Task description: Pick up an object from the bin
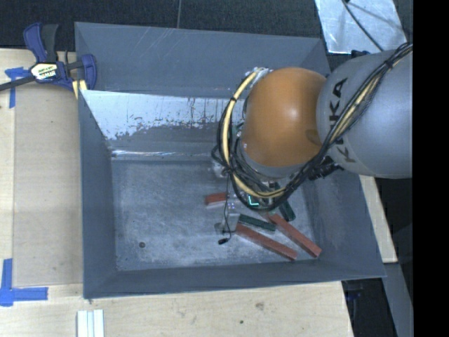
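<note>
Camera view: the gripper [228,223] is seen low in the bin [98,188], over the lower right part of the floor, under the arm's orange cover [284,114]. It cannot be told if the gripper is wide or narrow (much of it is hidden by the cover). Just to its right, 2 red sticks [270,242] and 1 green stick [256,224] are laid close together. A short red piece [215,199] is seen just beside it, on the left.
</note>
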You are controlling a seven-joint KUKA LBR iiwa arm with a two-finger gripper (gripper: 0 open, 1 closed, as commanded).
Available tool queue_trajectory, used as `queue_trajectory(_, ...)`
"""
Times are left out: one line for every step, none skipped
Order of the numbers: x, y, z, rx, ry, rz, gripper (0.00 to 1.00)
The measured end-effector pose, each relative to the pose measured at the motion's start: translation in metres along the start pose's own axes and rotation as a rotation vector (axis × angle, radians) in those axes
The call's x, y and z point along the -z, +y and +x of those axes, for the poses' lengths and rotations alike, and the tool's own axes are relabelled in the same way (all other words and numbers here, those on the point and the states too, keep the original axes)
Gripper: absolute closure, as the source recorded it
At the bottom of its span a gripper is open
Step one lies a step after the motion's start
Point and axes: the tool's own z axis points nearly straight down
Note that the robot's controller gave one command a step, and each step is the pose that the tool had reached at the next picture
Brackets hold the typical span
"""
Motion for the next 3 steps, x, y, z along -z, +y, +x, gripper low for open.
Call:
queue_trajectory(-0.115,-0.048,-0.054,0.000,-0.002,0.002,0.00)
queue_trajectory(-0.110,-0.046,-0.056,0.001,-0.009,-0.001,1.00)
queue_trajectory(0.005,-0.097,-0.072,-0.056,-0.017,0.001,1.00)
